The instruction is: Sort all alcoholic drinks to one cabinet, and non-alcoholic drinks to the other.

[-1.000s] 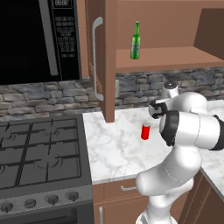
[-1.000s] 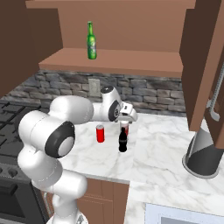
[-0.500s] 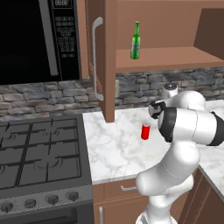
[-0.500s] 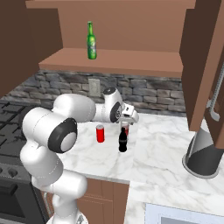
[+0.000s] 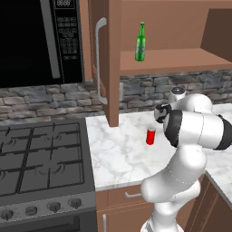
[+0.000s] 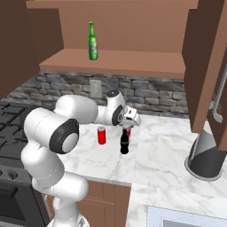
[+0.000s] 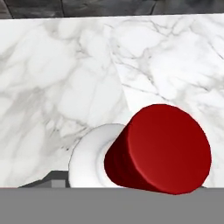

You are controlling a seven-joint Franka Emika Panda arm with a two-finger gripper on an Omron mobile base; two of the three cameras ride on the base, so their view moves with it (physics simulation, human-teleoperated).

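Note:
A slim green bottle (image 5: pixel 141 41) (image 6: pixel 92 41) stands upright on the open cabinet's shelf (image 5: pixel 181 59) (image 6: pixel 115 60). On the marble counter, the short red can (image 5: pixel 150 136) (image 6: pixel 102 135) stands beside the small black cola bottle (image 6: pixel 124 142). My gripper (image 6: pixel 129 122) hangs just behind the black bottle, directly over the white bottle (image 7: pixel 87 162). In the hand view that bottle's red cap (image 7: pixel 162 148) sits very close below the hand. The fingers are hidden, so the frames do not show how the jaws stand on the bottle.
The open cabinet door (image 5: pixel 100 59) with its grey handle juts out left of the shelf. A second open door (image 6: pixel 208 66) hangs at the right. A stove (image 5: pixel 41 158) and microwave (image 5: pixel 36 41) sit to the left; a grey cone-shaped appliance (image 6: pixel 206 155) stands on the counter's right.
The hand has sunk slightly toward the white bottle's top. The bottles and the can have stayed in place.

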